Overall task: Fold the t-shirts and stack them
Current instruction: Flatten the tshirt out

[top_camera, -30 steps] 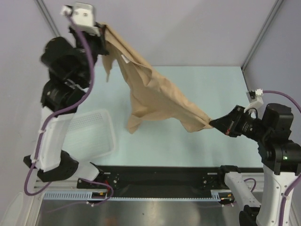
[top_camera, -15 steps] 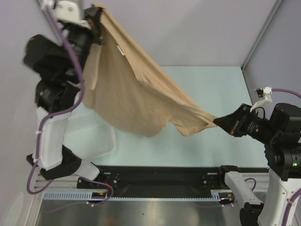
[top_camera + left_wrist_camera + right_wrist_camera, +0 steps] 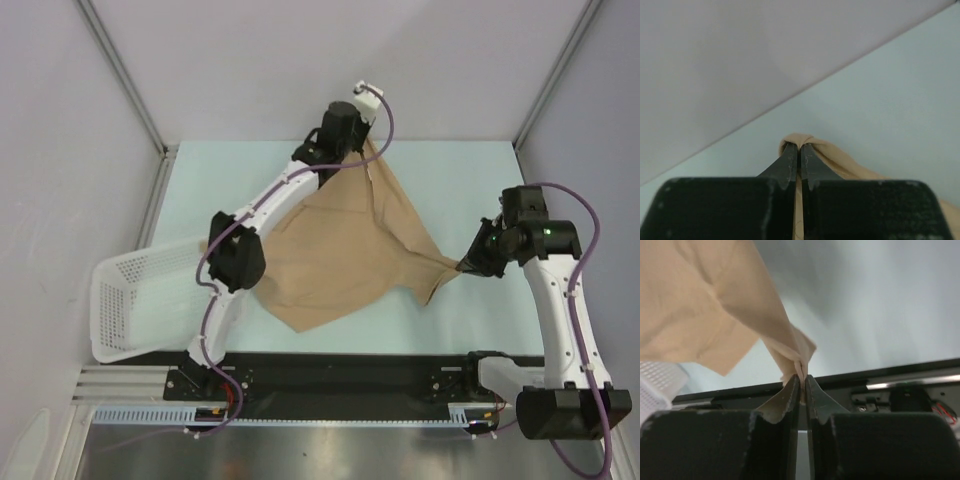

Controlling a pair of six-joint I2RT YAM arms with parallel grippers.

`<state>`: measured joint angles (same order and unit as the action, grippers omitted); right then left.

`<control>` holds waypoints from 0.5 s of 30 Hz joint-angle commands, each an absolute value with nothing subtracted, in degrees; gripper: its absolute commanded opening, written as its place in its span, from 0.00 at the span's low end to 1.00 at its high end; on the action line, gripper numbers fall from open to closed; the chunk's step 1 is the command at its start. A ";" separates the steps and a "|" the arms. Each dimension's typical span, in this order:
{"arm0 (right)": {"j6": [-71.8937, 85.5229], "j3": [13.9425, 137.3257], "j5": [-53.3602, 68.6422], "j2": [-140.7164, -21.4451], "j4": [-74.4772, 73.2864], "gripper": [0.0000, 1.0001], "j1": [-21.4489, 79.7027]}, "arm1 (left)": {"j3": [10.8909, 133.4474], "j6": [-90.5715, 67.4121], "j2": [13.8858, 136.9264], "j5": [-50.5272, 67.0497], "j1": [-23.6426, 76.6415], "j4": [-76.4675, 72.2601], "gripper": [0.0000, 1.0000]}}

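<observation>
A plain tan t-shirt [image 3: 340,255] lies spread over the middle of the light table, stretched between both grippers. My left gripper [image 3: 372,152] is shut on its far edge near the back wall; the cloth wraps over the fingertips in the left wrist view [image 3: 812,145]. My right gripper [image 3: 464,266] is shut on the shirt's right corner; the right wrist view shows the pinched cloth [image 3: 790,347] rising from the closed jaws. The shirt's near-left part rests on the table.
A white lattice basket [image 3: 145,300] sits at the near left, partly off the table edge. The black rail [image 3: 340,375] with the arm bases runs along the near edge. Grey walls stand behind and at both sides.
My left arm has swung from high at the far left down to the back middle of the table. The shirt dropped from hanging in the air onto the table. My right gripper moved down.
</observation>
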<state>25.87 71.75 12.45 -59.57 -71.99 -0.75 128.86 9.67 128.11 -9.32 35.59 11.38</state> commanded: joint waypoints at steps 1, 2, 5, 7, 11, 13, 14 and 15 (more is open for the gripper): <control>27.34 71.81 1.86 -60.02 -73.91 0.13 -0.18 | 136.66 5.89 129.46 -7.21 35.42 0.27 0.00; 27.51 71.37 0.63 -60.12 -74.87 0.13 -0.18 | 137.37 4.50 129.90 -7.64 35.59 -0.87 0.00; 27.33 67.70 0.00 -58.89 -74.53 0.08 -0.79 | 139.21 2.12 129.12 -5.89 35.95 -4.74 0.00; 27.25 65.93 1.74 -57.84 -74.18 0.00 -0.97 | 140.18 2.20 127.89 -6.76 36.39 -5.71 0.00; 25.76 66.35 5.62 -53.97 -72.34 0.00 -0.18 | 133.19 3.77 116.68 -8.79 36.56 -7.02 0.01; 23.57 68.37 7.89 -51.42 -72.86 0.00 -0.18 | 130.79 5.44 112.08 -9.40 36.48 -8.17 0.00; 22.77 69.86 9.04 -50.46 -73.38 0.00 -0.18 | 130.09 6.15 108.67 -9.49 36.47 -7.91 0.00; 22.33 72.48 9.92 -49.49 -73.82 0.00 -0.18 | 130.17 6.67 107.15 -9.58 36.56 -6.69 0.00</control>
<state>25.36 66.24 6.33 -53.01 -73.19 -0.47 129.64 4.86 119.92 -7.94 36.58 1.08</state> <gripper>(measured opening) 0.020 0.017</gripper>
